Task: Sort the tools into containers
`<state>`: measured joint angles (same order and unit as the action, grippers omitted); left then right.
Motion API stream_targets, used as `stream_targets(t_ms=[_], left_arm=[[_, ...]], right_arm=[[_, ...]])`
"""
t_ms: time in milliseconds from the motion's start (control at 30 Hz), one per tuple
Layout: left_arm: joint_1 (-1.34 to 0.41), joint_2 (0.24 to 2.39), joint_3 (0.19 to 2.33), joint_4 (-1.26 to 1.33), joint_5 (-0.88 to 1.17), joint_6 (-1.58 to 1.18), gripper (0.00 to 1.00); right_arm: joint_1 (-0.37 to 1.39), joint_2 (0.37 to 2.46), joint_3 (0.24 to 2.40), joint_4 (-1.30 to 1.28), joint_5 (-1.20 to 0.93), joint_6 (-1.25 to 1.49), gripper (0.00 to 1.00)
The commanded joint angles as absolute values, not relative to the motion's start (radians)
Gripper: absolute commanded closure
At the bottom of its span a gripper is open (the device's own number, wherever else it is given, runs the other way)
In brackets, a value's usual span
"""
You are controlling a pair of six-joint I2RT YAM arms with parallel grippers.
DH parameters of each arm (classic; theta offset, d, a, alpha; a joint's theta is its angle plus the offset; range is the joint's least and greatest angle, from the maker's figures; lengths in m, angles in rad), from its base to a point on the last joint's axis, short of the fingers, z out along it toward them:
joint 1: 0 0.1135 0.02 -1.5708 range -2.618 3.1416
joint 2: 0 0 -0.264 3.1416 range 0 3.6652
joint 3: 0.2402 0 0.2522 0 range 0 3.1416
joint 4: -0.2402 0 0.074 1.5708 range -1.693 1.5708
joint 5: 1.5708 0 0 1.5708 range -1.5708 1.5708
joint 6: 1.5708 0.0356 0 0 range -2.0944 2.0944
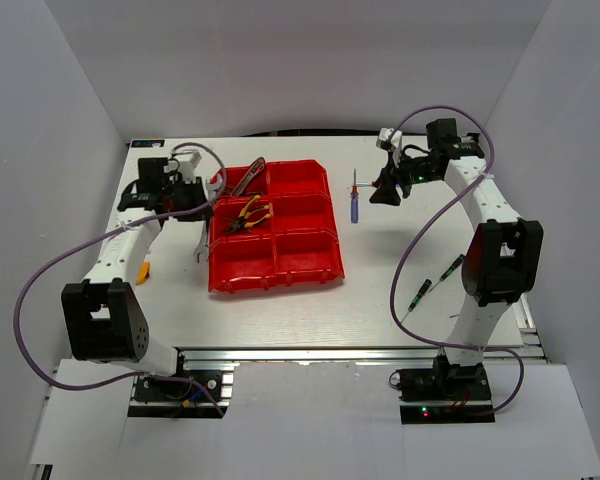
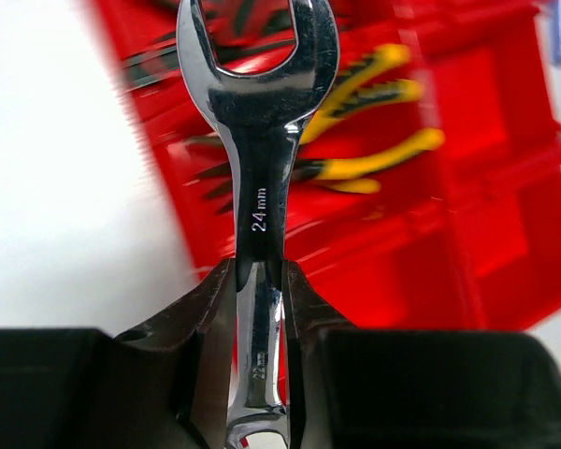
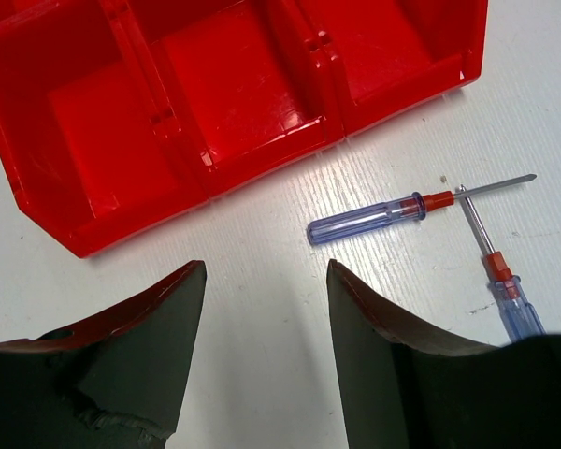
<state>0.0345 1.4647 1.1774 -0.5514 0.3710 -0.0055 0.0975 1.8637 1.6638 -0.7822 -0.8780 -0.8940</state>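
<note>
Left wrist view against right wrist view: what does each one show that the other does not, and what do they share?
Only the left wrist view: the left gripper shut on the silver wrench, marked 24 mm, and yellow-handled pliers lying in the red bins. Only the right wrist view: the open right gripper over the table, and a blue-handled screwdriver whose shaft crosses that of a second screwdriver. Both: the red bins and the white table.

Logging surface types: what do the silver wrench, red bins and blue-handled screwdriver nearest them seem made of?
Silver open-end wrench: polished metal, likely chromed steel; mirror reflections, stamped 24 mm.
Red six-compartment bin block: glossy moulded plastic; sheen on walls.
Blue-handled screwdriver nearest the bins: translucent plastic handle, metal shaft.
</note>
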Motion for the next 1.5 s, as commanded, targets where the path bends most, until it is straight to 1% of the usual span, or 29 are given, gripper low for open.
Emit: stream_targets(t_ms=[0, 167, 200, 333, 467, 633, 900, 1467], left_arm=[[-0.044, 1.425, 1.250, -0.477, 0.472, 0.069, 1.00], [-0.087, 1.443, 1.261, -0.466, 0.583, 0.167, 1.00], [-0.097, 1.445, 1.258, -0.466, 0.632, 0.199, 1.00], [-0.135, 1.453, 1.243, -0.465, 0.722, 0.323, 1.00], [-0.182, 1.468, 1.217, -0.465, 0.758, 0.411, 1.00], [-0.222, 1.480, 1.190, -0.465, 0.778, 0.506, 1.00], [-0.239, 1.493, 1.123, -0.472, 0.743, 0.578, 1.00], [-0.247, 1.497, 1.005, -0.439, 0.755, 0.614, 1.00]], right_arm=[[0.092, 1.828, 1.683, -0.791, -0.900, -0.899, 0.39], [0.091, 1.821, 1.678, -0.793, -0.896, -0.903, 0.39], [0.091, 1.819, 1.677, -0.795, -0.893, -0.904, 0.39], [0.092, 1.819, 1.672, -0.795, -0.890, -0.905, 0.39], [0.091, 1.818, 1.671, -0.801, -0.882, -0.911, 0.39], [0.091, 1.816, 1.667, -0.811, -0.870, -0.922, 0.39], [0.091, 1.816, 1.658, -0.815, -0.861, -0.922, 0.39], [0.091, 1.819, 1.657, -0.825, -0.839, -0.934, 0.39]])
